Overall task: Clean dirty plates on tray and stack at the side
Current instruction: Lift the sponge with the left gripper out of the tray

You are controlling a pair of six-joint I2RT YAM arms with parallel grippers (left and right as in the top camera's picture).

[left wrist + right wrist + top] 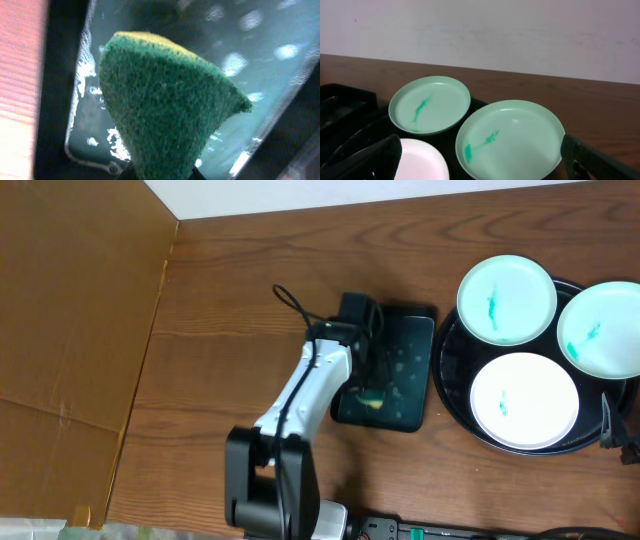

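Overhead view: bright, diffuse illumination from above; shadows are faint. The front plate is nearly washed out. Left wrist view: the sponge is soft in focus; white glare spots cover the wet rectangular tray; the table is overexposed. Right wrist view: even light, lower corners dark and blurred.

Overhead: fixed, looks straight down on the wooden table from well above. The round black tray is cropped at the frame's right edge.
Left wrist: extremely close. The green sponge fills the frame with the rectangular tray blurred behind it, and the camera probably tilts steeply down.
Right wrist: low and oblique, faces the wall, near the plates.
Overhead shares the rectangular tray with left wrist and the plates with right wrist.
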